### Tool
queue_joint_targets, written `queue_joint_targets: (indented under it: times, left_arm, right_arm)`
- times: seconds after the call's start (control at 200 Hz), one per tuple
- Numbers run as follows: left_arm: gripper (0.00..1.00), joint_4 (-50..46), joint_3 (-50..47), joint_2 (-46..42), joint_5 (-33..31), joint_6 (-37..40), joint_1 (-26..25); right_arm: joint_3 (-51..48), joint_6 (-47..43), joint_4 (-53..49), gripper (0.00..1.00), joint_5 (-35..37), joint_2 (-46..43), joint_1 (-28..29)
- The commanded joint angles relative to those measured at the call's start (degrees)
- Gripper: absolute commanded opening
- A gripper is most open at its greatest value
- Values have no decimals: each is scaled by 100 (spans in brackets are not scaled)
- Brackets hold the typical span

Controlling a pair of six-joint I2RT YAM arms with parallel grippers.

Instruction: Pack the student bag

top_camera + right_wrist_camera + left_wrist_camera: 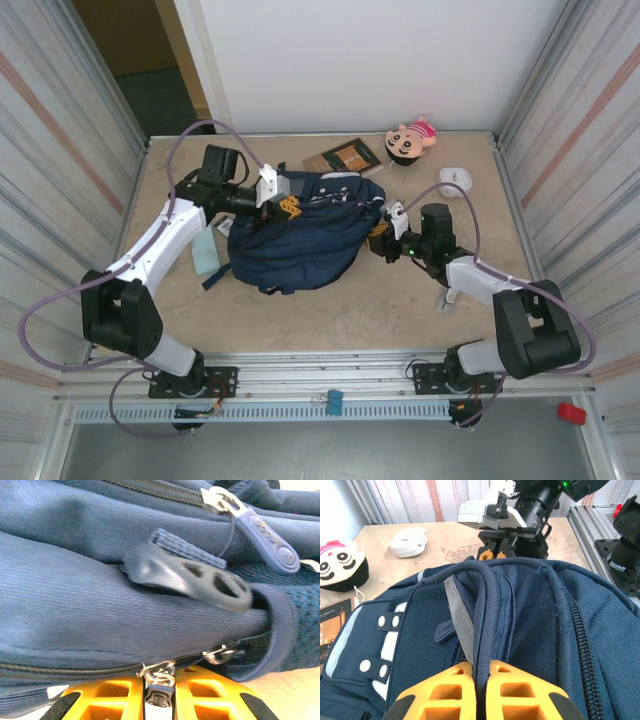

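Left gripper (481,672): orange jaws are pinching tight on the navy corded carry loop (487,605) of the large navy-blue fabric backpack (300,245), which is lying slumped on the beige table (350,315) between both arms. Right gripper (159,692): jaws are standing narrow, nipping a small metal zipper pull (159,672) low on the bag's side. Risk: the thin pull is likely to slip out if drawn off the zip's line, and slack fabric may jam the slider.

The bag (300,245) covers part of the book (345,157). The left frame edge crops the plush (340,567). The grey buckle (195,577) is blurred.
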Motion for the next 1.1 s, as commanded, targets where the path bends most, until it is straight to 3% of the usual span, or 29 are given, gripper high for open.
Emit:
queue_joint_targets:
  times: [0.0, 0.431, 0.636, 0.937, 1.097]
  left_arm:
    - [0, 672, -53, -267, -293, -241, 86]
    - [0, 1471, -381, -392, -2507, -1285, -187]
    - [0, 1797, -352, -248, -3044, -2095, -545]
    - [0, 2157, -228, 28, -4563, -3224, -1318]
    - [0, 2307, -130, 290, -5505, -3746, -1707]
  right_arm:
    - [312, -191, -493, 9, -456, -257, -61]
    - [881, -208, -2085, 4, -829, -598, 119]
    - [1245, -139, -2736, 1, -604, -719, 542]
    - [1824, 1055, -3164, 0, -172, -716, 1118]
    - [2111, 2311, -3491, 0, 78, -774, 1330]
